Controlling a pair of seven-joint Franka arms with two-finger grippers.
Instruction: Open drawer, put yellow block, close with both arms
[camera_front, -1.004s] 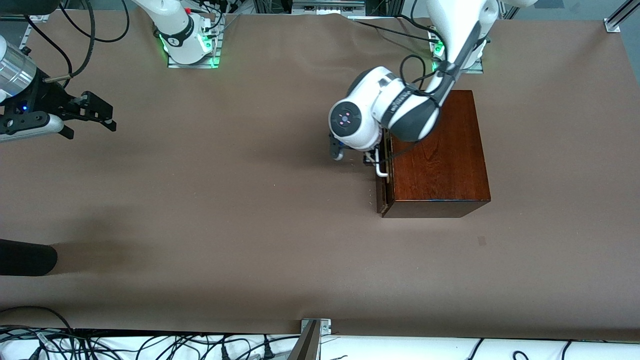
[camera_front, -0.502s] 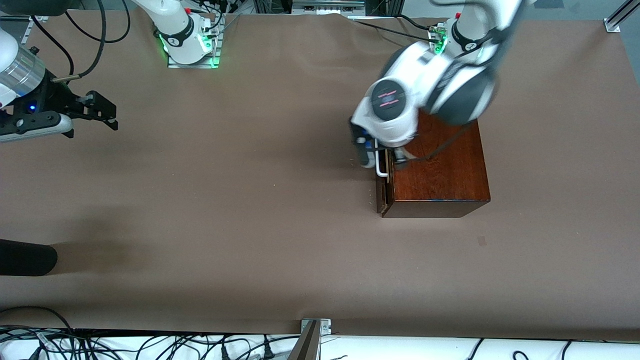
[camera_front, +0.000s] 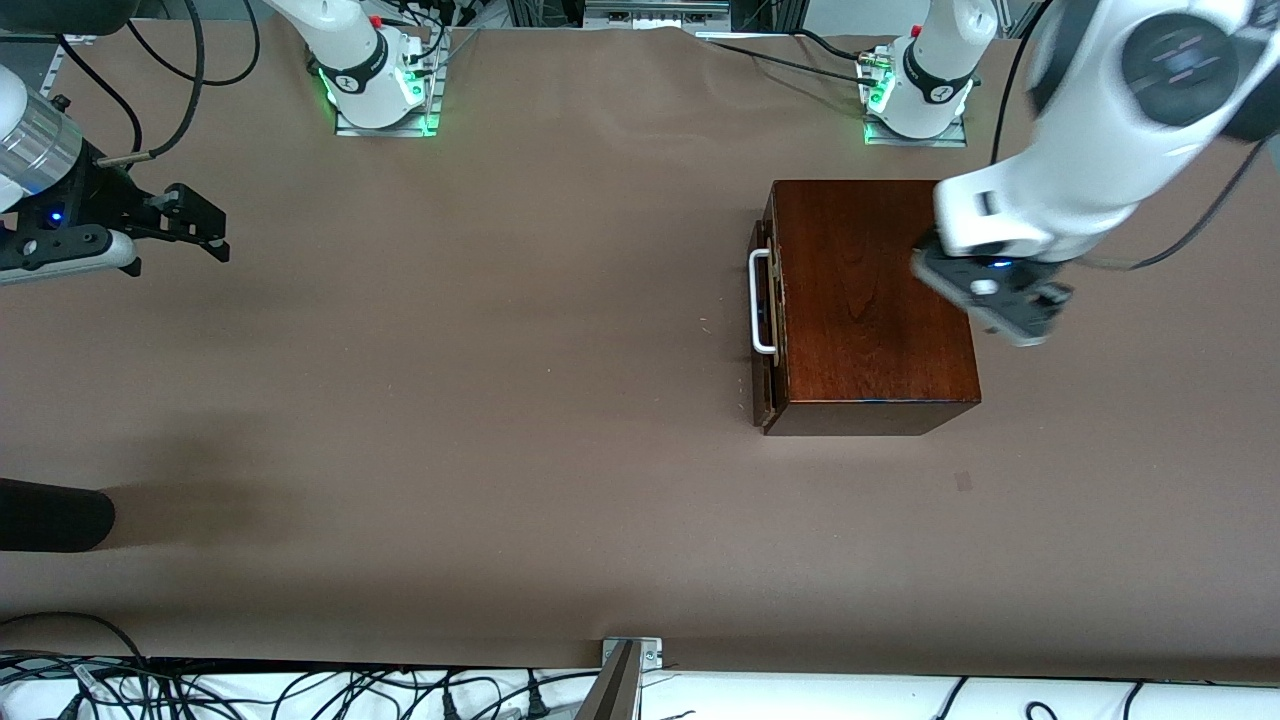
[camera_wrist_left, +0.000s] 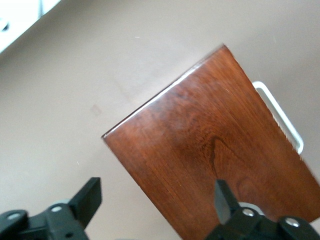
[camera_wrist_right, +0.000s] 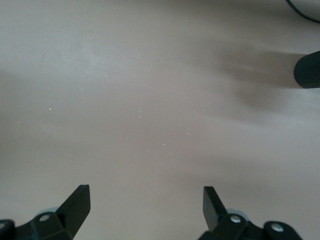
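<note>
The mahogany box (camera_front: 870, 300) stands toward the left arm's end of the table. Its drawer (camera_front: 764, 375) is pushed in, with the dark front close against the box and the white bar handle (camera_front: 760, 300) facing the right arm's end. My left gripper (camera_front: 985, 300) hangs open and empty over the box's edge at the end away from the handle. The left wrist view shows the box top (camera_wrist_left: 210, 145), the handle (camera_wrist_left: 280, 117) and the left gripper (camera_wrist_left: 155, 195). My right gripper (camera_front: 185, 255) waits open over bare table (camera_wrist_right: 145, 200). The yellow block is out of view.
A dark rounded object (camera_front: 55, 515) lies at the right arm's end nearer the front camera, and also shows in the right wrist view (camera_wrist_right: 307, 70). A metal bracket (camera_front: 630, 655) sits at the table's front edge. Cables run along the edges.
My left arm has swung up from the drawer handle and across the box to its other end. The drawer and box have not moved. The right gripper has barely shifted.
</note>
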